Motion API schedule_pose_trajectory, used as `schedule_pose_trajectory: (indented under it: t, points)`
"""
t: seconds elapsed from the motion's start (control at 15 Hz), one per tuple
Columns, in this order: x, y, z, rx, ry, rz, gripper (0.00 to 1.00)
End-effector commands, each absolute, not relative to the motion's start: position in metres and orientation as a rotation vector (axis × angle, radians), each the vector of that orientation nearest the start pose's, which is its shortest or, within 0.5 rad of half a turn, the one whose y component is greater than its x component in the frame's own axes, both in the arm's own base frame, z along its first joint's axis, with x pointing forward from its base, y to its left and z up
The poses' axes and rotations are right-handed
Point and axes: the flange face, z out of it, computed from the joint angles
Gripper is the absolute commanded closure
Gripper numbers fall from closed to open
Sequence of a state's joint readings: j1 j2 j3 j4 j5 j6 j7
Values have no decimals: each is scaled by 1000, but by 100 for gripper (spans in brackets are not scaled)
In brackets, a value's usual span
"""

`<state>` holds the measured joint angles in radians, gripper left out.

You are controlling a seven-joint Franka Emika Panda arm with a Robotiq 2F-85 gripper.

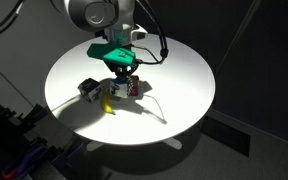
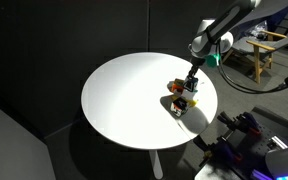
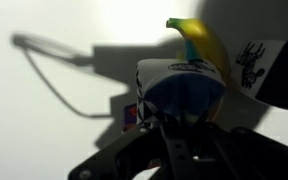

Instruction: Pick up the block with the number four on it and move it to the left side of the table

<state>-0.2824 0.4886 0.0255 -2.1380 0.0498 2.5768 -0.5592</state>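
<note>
In the wrist view the block with the number four (image 3: 184,88), light blue with white edges, sits right in front of the camera. My gripper (image 3: 184,125) is shut on it, with dark fingers on either side of its lower part. No number shows on the faces I see. In both exterior views the gripper (image 1: 123,82) (image 2: 189,88) reaches down among the objects on the round white table (image 1: 174,70) (image 2: 124,95). There the block shows below the fingers.
A banana (image 3: 206,45) (image 1: 106,102) lies just beyond the block. A black-and-white cube (image 3: 256,68) (image 1: 87,88) stands on one side and an orange-red cube (image 3: 130,118) (image 1: 134,90) on the other. The shadow of the gripper's cable (image 3: 54,75) (image 1: 154,108) falls across the tabletop.
</note>
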Motion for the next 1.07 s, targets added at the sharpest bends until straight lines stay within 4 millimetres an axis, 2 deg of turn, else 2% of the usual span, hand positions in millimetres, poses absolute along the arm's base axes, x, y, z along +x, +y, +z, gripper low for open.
schedule_pose_trajectory:
  t: [0.0,0.53,0.6,0.67,0.8,1.0]
  points:
    - [543,-123,186,-3071,-269,4,94]
    - [564,-68,190,-3097,-74,-128,95]
    - [565,-64,190,-3100,-70,-141,95]
    - [566,-69,185,-3099,-118,-107,84]
    - [567,-63,185,-3099,-110,-116,84]
    - [567,-64,185,-3100,-105,-116,84]
